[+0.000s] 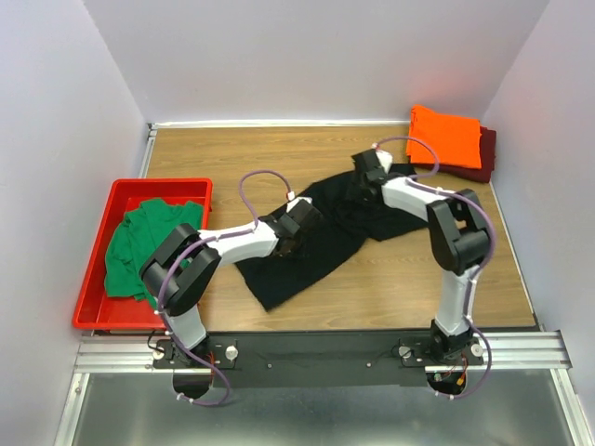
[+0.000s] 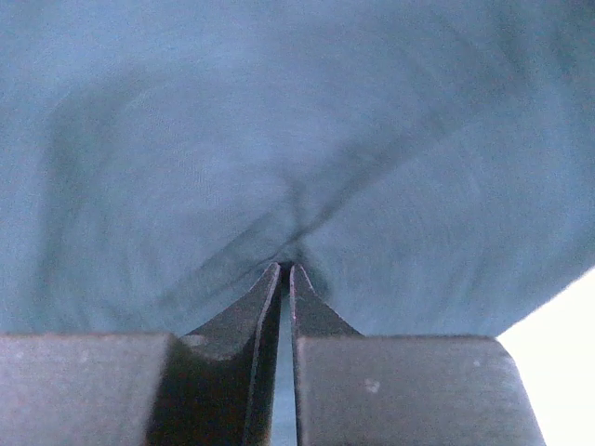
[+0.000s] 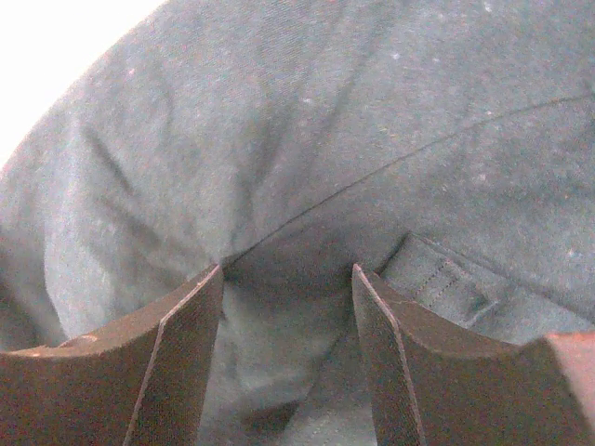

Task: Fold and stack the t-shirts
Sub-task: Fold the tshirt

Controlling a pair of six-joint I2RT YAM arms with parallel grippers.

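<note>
The black t-shirt (image 1: 297, 269) lies rumpled across the middle of the table. My left gripper (image 1: 296, 225) is down on its left half. In the left wrist view its jaws (image 2: 286, 267) are pinched together on a puckered fold of the cloth (image 2: 279, 121). My right gripper (image 1: 370, 167) is moving fast over the shirt, just right of its middle. In the right wrist view it (image 3: 288, 268) stands open, with black cloth (image 3: 325, 111) bunched between the fingers and a stitched hem beside the right one. An orange t-shirt (image 1: 444, 137) lies folded on a maroon one (image 1: 485, 156) at the back right. A green t-shirt (image 1: 144, 243) is crumpled in the tray.
A red plastic tray (image 1: 163, 186) holding the green shirt sits at the left edge of the table. White walls close in the back and both sides. Bare wood shows at the back left and the front right.
</note>
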